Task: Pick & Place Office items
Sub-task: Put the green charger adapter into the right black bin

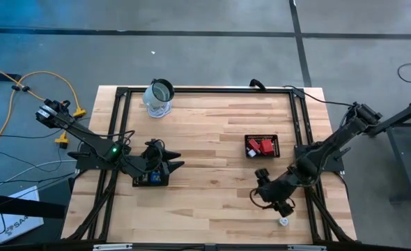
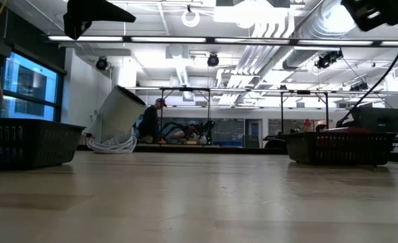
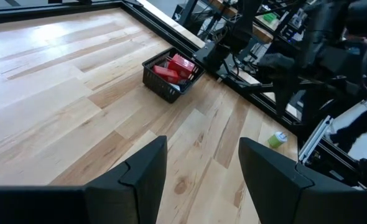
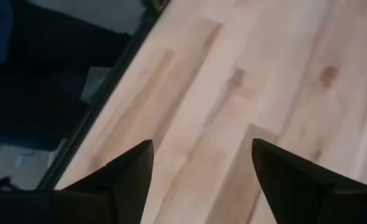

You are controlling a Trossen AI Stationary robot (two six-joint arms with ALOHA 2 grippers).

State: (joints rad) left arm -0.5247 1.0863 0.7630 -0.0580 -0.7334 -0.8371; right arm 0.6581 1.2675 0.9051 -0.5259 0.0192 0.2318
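Note:
Red blocks point(image 1: 263, 147) lie in a black mesh tray point(image 1: 276, 139) at the table's right; the left wrist view shows the same blocks point(image 3: 174, 67). A blue item point(image 1: 154, 178) sits in a second black tray point(image 1: 141, 181) at the left. A whitish round piece point(image 1: 283, 222) lies on the wood near the front right edge, also seen as a round piece point(image 3: 277, 139). My left gripper point(image 1: 169, 162) hovers open high over bare wood to the right of the left tray, empty point(image 3: 202, 146). My right gripper point(image 1: 267, 195) hangs open over bare wood point(image 4: 202, 146), a little left of and beyond the round piece.
A whitish cylinder stands tilted at the far left of the table, also seen tilted in the low view point(image 2: 118, 115). A black metal frame point(image 1: 205, 90) runs around the table's edges. Bare wood lies between the two trays.

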